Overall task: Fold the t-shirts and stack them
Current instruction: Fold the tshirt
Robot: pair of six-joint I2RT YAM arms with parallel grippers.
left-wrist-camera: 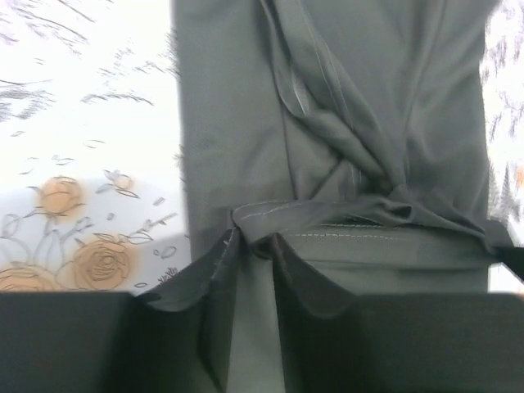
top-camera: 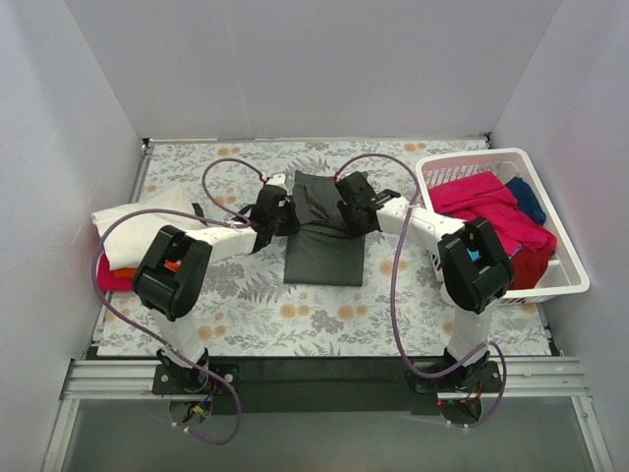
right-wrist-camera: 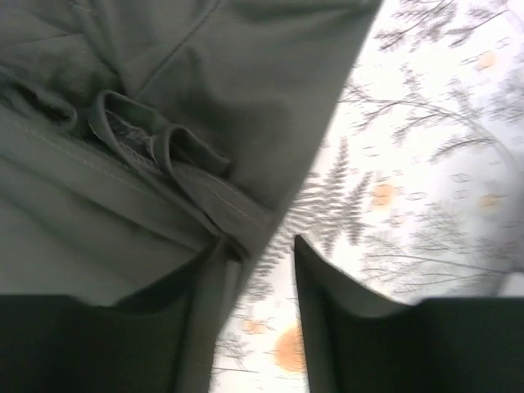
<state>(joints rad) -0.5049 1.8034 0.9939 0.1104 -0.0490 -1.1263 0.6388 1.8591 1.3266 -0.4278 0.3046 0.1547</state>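
Observation:
A dark grey t-shirt (top-camera: 324,251) lies partly folded in the middle of the floral table cover. My left gripper (top-camera: 280,214) is at the shirt's upper left edge. In the left wrist view the gripper (left-wrist-camera: 255,237) is slightly open at a bunched hem of the grey shirt (left-wrist-camera: 344,123), with creases running to the fingertips. My right gripper (top-camera: 351,204) is at the shirt's upper right. In the right wrist view the gripper (right-wrist-camera: 258,244) is open, the table showing between its fingers, and the grey shirt's (right-wrist-camera: 164,98) edge lies against its left finger.
A stack with a white t-shirt (top-camera: 138,218) on orange and magenta pink (top-camera: 110,277) ones lies at the left edge. A white slatted basket (top-camera: 472,157) at the right holds magenta (top-camera: 482,195), navy (top-camera: 529,197) and maroon (top-camera: 526,267) shirts.

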